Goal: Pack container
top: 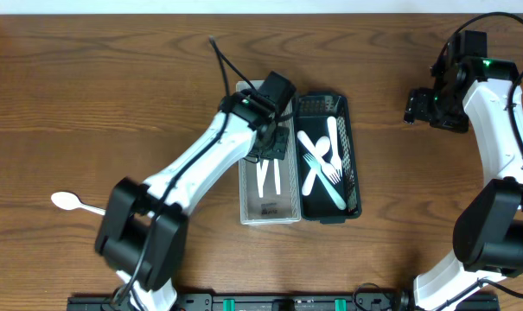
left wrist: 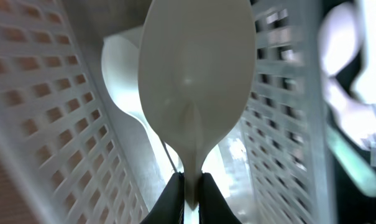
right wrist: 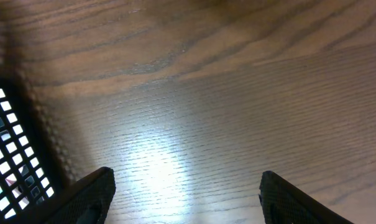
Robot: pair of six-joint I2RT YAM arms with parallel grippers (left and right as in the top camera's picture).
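**Left gripper pinching a spoon inside the white basket**

Closest to the lens in my left wrist view: the left gripper (left wrist: 189, 186), clenched on the thin neck of a white spoon (left wrist: 197, 81) at the bottom centre of the frame. The bowl points away from the camera and fills the upper middle. Gripping at the neck keeps the bowl clear of the fingers, I'd say so it can drop flat.

Another white spoon (left wrist: 122, 81) lies behind it, centre left. The white basket (left wrist: 57, 124) walls rise on both sides, so the held spoon is already inside the container, but I can't tell whether it touches the floor.

Overhead, the black basket (top: 352, 147) sits touching the white one's right side, with forks (top: 323, 164) in it. It looks mixed, not sorted by type.

One loose spoon (top: 68, 201) waits on the table (top: 157, 86) at the far left, well apart, probably next up.

The right gripper (right wrist: 188, 193) is parked at the upper right overhead, fingers spread, holding nothing, out of the way.
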